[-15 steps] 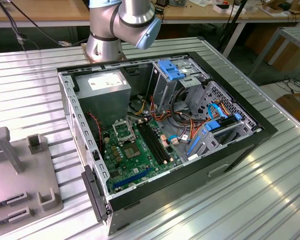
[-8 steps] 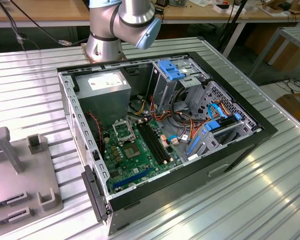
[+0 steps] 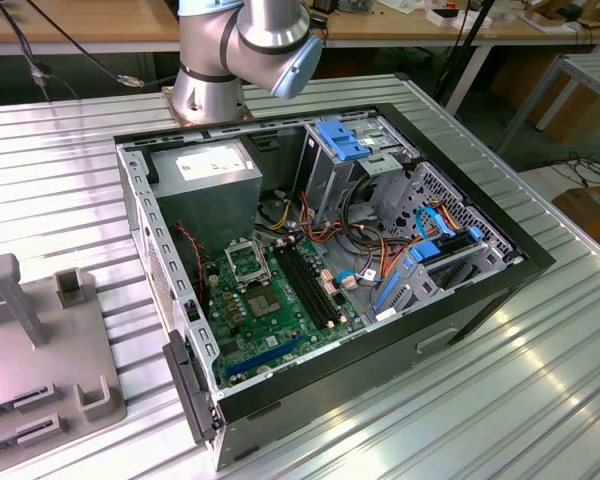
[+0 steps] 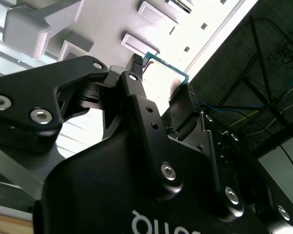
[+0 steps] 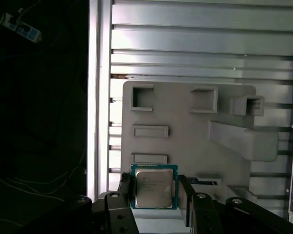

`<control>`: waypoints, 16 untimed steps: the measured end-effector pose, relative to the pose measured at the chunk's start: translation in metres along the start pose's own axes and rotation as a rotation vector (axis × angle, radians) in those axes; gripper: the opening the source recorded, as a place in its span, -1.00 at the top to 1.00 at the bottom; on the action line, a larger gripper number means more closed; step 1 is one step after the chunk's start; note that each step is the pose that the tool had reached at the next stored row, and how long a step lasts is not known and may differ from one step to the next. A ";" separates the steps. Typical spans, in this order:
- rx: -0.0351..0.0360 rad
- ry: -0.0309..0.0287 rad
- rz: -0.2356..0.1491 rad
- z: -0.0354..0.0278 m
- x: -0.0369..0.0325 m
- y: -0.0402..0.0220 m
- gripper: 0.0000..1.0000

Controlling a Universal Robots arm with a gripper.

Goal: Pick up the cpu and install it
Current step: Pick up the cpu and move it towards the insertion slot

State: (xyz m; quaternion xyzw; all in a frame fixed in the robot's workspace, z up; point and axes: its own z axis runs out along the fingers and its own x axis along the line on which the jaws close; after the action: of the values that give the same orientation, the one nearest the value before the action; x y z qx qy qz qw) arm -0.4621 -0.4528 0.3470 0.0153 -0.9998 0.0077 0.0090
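Ribbed metal counter (image 3: 500,380) carried everything. The open computer case (image 3: 450,325) lay on its side, just to the exterior view's right of the grey tray (image 3: 20,370). The robot arm (image 3: 245,50) had its base on the counter, further from the tray than the case's near wall, on the exterior view's right of the tray.

The tray was a flat grey plate with raised blocks, small square pockets and slots, resting on the counter. Both wrist views looked onto it. The green motherboard (image 3: 270,320) lay inside the case, on the exterior view's right of the tray. The silver-framed socket (image 3: 248,262) sat on that board, well apart from the tray.

The claw (image 5: 155,187) hung over the tray near one of its edges. Its black fingers (image 5: 126,187) were drawn in most of the way, one on each side of the cpu (image 5: 154,187), pressed against its edges. The cpu was gripped flat between the fingertips, silver-grey top facing the first wrist view, green rim showing round it. In the second wrist view the green edge of the cpu (image 4: 161,73) showed between the fingertips with the tray behind it. The cpu was clear of the tray.
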 end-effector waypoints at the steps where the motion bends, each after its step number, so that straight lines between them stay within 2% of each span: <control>1: -0.0001 0.0000 0.000 -0.0009 0.0000 0.0000 0.05; 16: 0.0000 0.0003 0.000 -0.0162 0.0003 -0.0002 0.05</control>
State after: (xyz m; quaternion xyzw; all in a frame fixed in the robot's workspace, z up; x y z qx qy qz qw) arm -0.4621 -0.4528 0.3632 0.0153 -0.9998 0.0076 0.0091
